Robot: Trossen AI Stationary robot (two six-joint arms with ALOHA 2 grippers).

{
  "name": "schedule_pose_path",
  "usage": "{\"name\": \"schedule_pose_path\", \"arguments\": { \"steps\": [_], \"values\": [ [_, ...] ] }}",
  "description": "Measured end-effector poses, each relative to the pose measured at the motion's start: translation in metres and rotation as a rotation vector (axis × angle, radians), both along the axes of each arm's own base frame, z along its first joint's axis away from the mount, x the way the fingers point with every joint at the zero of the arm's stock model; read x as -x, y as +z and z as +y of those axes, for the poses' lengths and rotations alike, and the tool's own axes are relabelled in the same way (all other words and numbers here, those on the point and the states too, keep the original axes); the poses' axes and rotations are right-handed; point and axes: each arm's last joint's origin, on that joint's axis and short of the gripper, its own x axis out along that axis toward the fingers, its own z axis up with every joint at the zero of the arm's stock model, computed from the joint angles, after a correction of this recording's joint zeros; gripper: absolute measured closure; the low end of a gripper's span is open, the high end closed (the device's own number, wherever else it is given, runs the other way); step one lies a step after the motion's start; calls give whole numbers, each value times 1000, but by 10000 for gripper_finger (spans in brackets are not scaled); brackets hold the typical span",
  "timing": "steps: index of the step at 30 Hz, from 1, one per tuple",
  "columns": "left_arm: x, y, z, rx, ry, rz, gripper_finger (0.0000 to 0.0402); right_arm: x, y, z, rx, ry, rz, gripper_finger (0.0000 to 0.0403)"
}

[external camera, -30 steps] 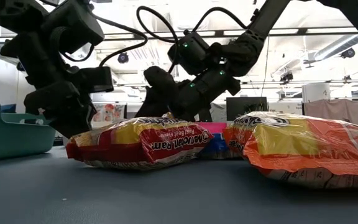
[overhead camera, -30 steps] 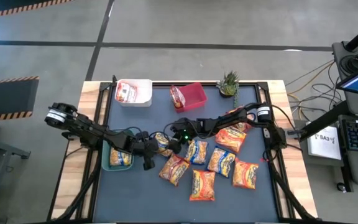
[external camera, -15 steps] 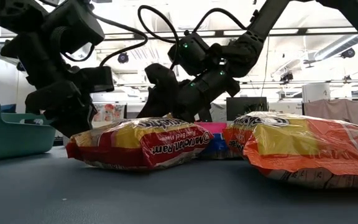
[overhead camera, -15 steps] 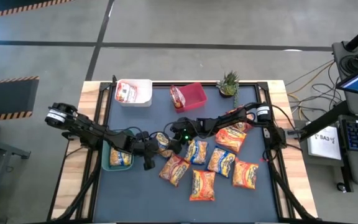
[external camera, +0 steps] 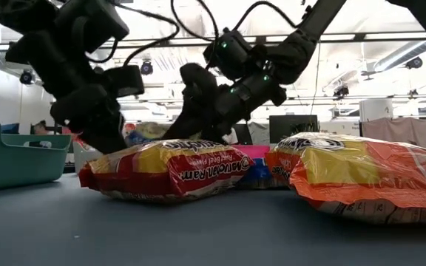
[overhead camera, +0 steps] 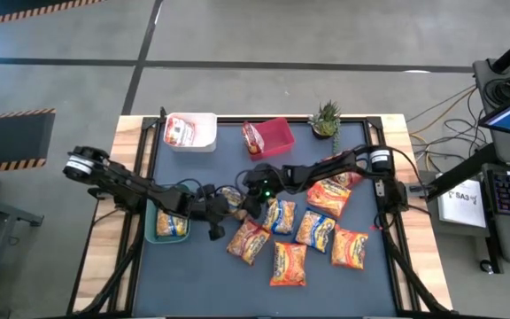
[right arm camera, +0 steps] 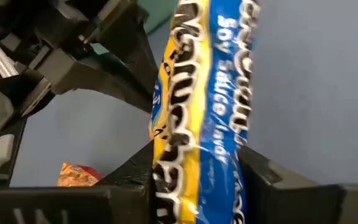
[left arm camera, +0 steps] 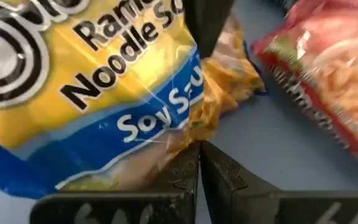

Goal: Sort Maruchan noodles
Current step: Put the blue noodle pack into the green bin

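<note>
Near the middle of the surface (overhead camera: pixel 193 283), a yellow-blue packet (overhead camera: pixel 231 198) hangs between both tools, lifted clear of the mat. The right tool (right arm camera: pixel 194 177) is clamped on its edge; the left tool (left arm camera: pixel 199 163) has its fingers pressed together at the wrapper's crimped end, though whether plastic is actually caught between them is hard to make out. From above, the arms hide most of the packet. Compared with a second ago, both tools and the packet sit higher in the low view. Its print reads "Ramen Noodle" and "Soy Sauce"; a red packet (external camera: pixel 165 170) in front reads "Maruchan Ramen". Other packets (overhead camera: pixel 312 232) lie spread toward the right edge, and the green bin (overhead camera: pixel 152 232) near the left edge holds one.
</note>
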Motion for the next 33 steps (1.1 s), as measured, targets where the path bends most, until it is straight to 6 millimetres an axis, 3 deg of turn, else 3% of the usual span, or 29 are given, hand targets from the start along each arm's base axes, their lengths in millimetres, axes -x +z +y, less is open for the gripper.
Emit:
{"name": "schedule_pose_path", "arguments": {
  "steps": [9, 17, 25, 33],
  "values": [
    [-6, 40, 0, -77, -67, -124, 402, 29, 28, 0, 222, -36, -30, 283],
    [10, 92, 5, -117, -110, -330, 391, 70, 41, 2, 412, -114, -64, 284],
    [26, 118, 14, -158, -23, -456, 301, 92, 49, 16, 520, -101, -310, 284],
    [16, 117, 14, -225, -42, -492, 186, 91, 47, 31, 606, -25, -361, 284]
  ]
}}
